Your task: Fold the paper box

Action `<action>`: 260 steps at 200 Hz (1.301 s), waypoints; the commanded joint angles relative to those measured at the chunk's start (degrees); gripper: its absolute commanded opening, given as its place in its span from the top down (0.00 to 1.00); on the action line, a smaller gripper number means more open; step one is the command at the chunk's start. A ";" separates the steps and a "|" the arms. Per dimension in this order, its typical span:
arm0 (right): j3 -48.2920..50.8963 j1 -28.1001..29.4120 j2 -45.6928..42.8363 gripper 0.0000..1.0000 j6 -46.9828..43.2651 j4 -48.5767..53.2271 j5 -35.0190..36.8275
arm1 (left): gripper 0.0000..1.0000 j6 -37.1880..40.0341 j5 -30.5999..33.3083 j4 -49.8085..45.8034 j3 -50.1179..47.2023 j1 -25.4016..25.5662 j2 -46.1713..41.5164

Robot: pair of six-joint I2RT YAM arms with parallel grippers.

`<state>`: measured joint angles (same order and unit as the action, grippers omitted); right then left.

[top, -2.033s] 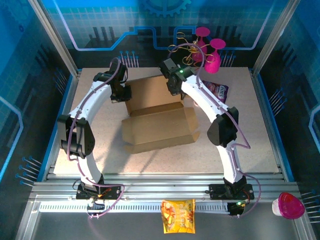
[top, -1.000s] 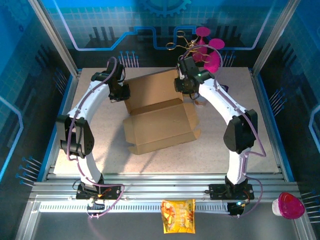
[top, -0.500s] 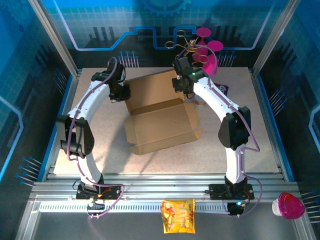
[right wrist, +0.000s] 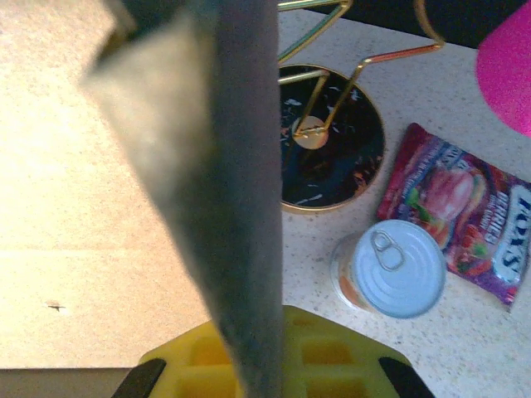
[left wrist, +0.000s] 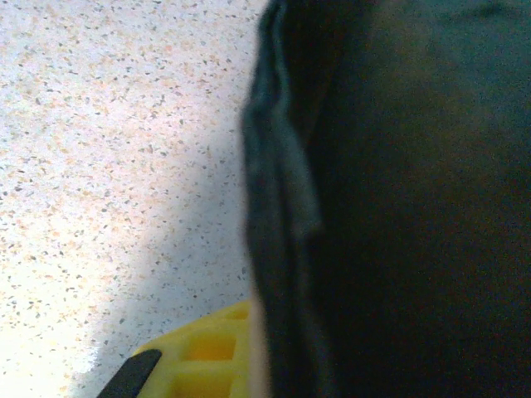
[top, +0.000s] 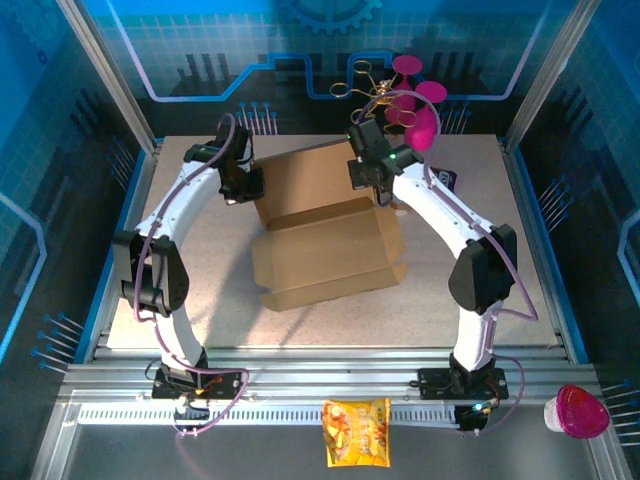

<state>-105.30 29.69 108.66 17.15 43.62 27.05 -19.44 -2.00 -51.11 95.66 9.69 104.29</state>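
Behind the paper box (top: 325, 250), by its far right corner, pink cups (top: 422, 112), a gold wire stand (top: 360, 82), a tin can (right wrist: 397, 267) and a purple snack bag (right wrist: 465, 215) are crowding close. The box is lying on the counter (top: 200, 290) between both claws. Its long side is running left to right, slightly slanted, and its back flap is standing up.

The right claw (top: 368, 182) is sitting at the flap's right end, its fingers (right wrist: 137, 380) nearly shut on either side of the edge. The left claw (top: 241, 191) is sitting at the flap's left end. Dark, blurry cardboard is hiding part of its fingers, which are nearly shut on the flap.
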 commanded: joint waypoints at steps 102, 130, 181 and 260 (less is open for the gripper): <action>24.07 9.50 -14.16 1.00 3.12 -28.59 15.58 | 0.70 -3.78 6.73 4.32 -1.38 3.38 -4.70; 29.27 9.44 -15.95 1.00 6.01 -34.91 15.94 | 0.50 -6.35 4.55 3.83 -1.20 3.14 -6.69; 28.71 9.87 -14.30 1.00 11.95 -31.46 18.51 | 0.41 -11.84 -0.05 2.99 -3.64 3.05 -10.86; 26.43 10.57 -12.95 1.00 12.88 -28.18 20.53 | 0.31 -7.38 -1.89 1.95 -4.55 2.96 -12.63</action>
<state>-76.23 39.38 95.04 27.68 15.07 45.43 -29.45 -1.06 -48.21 92.31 12.56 94.11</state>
